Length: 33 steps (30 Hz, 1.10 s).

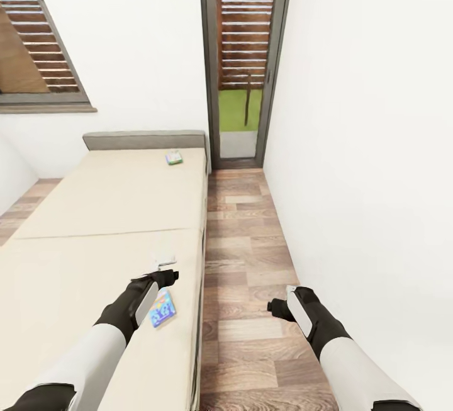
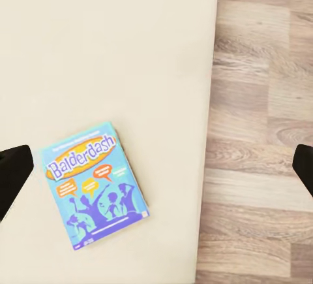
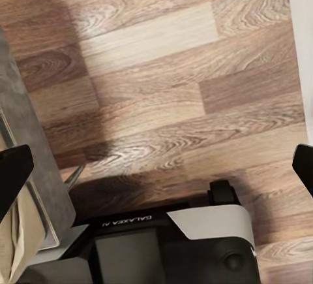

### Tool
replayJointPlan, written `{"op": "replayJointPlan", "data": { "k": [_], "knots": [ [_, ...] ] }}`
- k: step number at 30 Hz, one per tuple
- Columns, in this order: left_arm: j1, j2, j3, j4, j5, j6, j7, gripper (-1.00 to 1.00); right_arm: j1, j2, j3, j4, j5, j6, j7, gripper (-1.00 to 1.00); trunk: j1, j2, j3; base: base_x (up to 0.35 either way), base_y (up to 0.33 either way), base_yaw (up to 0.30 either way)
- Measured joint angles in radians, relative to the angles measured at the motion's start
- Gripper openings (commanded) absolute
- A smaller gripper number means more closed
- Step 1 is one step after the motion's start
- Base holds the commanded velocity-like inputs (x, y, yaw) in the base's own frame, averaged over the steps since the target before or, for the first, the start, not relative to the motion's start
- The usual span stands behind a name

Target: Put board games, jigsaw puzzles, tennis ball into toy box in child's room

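A blue-yellow board game lies flat on the cream bed, close to its right edge. My left gripper hovers above the mattress just beyond that box, open and holding nothing. From the left wrist view the same box reads "Balderdash" and lies below, between the two dark fingertips and nearer one of them. A second, white-green board game rests near the grey headboard. My right gripper hangs open over the wood floor beside the bed.
A narrow strip of plank floor runs between the bed and the white wall on the right. A glass door closes the far end. A slatted window is on the left. My base stands by the bed's side.
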Motion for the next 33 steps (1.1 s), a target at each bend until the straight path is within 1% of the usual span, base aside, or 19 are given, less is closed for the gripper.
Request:
{"op": "replayJointPlan", "data": {
  "k": [12,33],
  "knots": [
    [0.0,0.0,-0.001,0.0,0.0,-0.001,0.0,1.0,0.001,0.0,0.001,-0.002,0.006,-0.005,0.0,1.0,0.0,0.0,-0.018,0.0,0.046,0.0],
    [0.0,0.001,-0.001,0.0,0.0,-0.001,0.0,1.0,0.001,0.0,0.0,-0.003,-0.003,-0.005,0.003,1.0,0.0,0.0,-0.023,0.0,0.001,0.0]
  ]
}}
